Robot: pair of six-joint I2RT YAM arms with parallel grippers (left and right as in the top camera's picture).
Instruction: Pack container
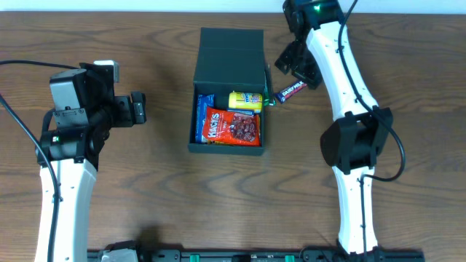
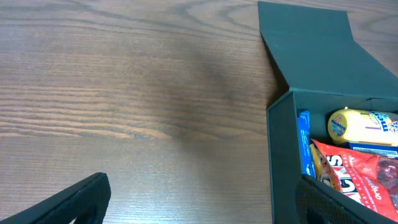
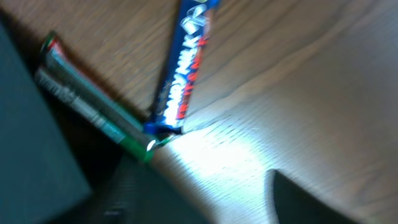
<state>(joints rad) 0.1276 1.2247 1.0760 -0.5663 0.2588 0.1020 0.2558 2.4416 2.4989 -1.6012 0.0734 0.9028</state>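
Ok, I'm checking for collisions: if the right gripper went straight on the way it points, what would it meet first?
Probably the Dairy Milk bar lying beside the container, just ahead of the right gripper; the wrist view is blurred, so depth is unclear.

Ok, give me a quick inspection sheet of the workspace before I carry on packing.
Surface: wooden table.
Job's things: container open, lid flap back; red packet, yellow packet, blue packet inside; Dairy Milk bar and green wrapper on table beside it.
Clutter: nothing seen.
Hands: left hand open, apart from container; right hand open, empty, near Dairy Milk bar.
Cables: black cable at each arm.
Surroundings: nothing seen.
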